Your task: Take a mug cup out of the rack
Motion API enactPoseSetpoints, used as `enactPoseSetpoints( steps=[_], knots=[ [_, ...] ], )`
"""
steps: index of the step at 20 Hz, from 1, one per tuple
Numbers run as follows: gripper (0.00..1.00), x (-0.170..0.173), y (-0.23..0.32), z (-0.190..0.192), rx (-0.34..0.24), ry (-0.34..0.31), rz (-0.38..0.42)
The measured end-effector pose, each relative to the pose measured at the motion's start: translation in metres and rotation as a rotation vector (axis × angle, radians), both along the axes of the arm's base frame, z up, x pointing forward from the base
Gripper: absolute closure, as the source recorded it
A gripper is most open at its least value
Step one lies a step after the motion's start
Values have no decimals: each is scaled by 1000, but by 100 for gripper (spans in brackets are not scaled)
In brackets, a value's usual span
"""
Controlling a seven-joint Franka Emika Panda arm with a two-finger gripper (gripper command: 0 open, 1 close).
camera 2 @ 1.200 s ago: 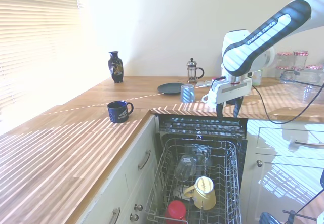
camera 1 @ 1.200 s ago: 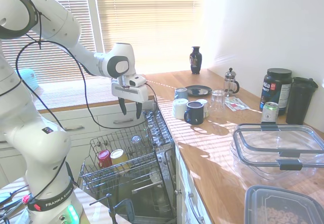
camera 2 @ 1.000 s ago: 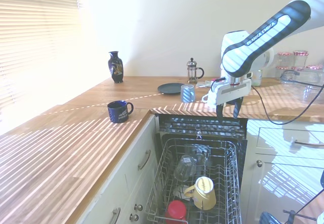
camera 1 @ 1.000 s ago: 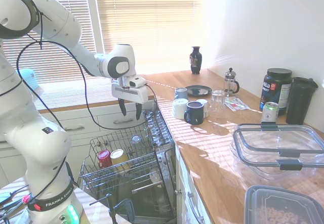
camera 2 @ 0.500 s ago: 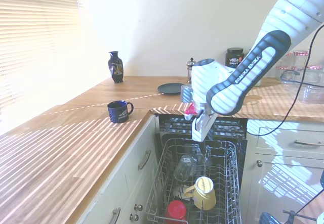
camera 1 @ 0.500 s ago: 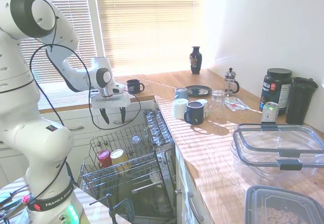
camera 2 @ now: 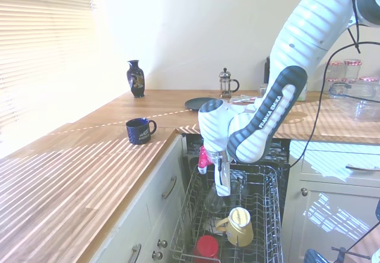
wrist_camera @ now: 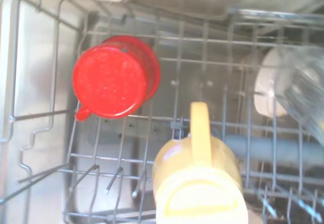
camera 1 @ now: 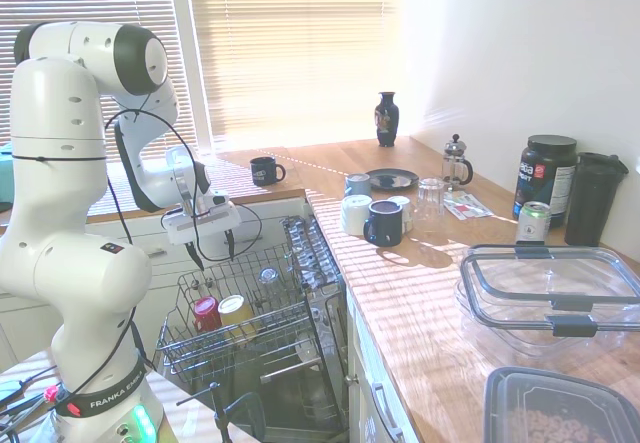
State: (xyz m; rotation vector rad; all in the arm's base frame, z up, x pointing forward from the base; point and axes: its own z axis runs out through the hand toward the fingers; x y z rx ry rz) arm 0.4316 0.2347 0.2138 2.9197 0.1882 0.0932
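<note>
The pale yellow mug cup (camera 1: 236, 311) (camera 2: 239, 226) lies tilted in the front part of the rack (camera 1: 190, 355) (camera 2: 272, 215), next to a red cup (camera 1: 206, 313) (camera 2: 206, 248). My gripper (camera 1: 213, 252) (camera 2: 221, 183) hangs open above the rack, a short way over the two cups, pointing down and holding nothing. The wrist view looks straight down: the mug cup (wrist_camera: 200, 183) shows its base and handle, the red cup (wrist_camera: 115, 76) sits beside it, and the wire rack (wrist_camera: 45, 115) runs beneath both.
Upturned glasses (camera 2: 217, 196) (wrist_camera: 304, 87) stand in the rack behind the mug cup. A navy mug (camera 1: 265, 171) (camera 2: 140, 130) sits on the wooden counter by the window. Further mugs (camera 1: 383, 223), a French press (camera 1: 456, 161), a vase (camera 1: 387, 119) and plastic containers (camera 1: 550, 298) stand on the counter.
The arm swung away from the counter side and dropped over the rack, ending above the red cup and the mug cup. Its fingers stayed open.
</note>
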Motion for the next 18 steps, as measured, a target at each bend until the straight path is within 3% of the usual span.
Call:
enactPoseSetpoints(
  steps=[7, 18],
  knots=[
    [0, -6, -11, -34, -92, -14, 147],
    [0, -20, 5, -83, -72, 20, 193]
  ],
)
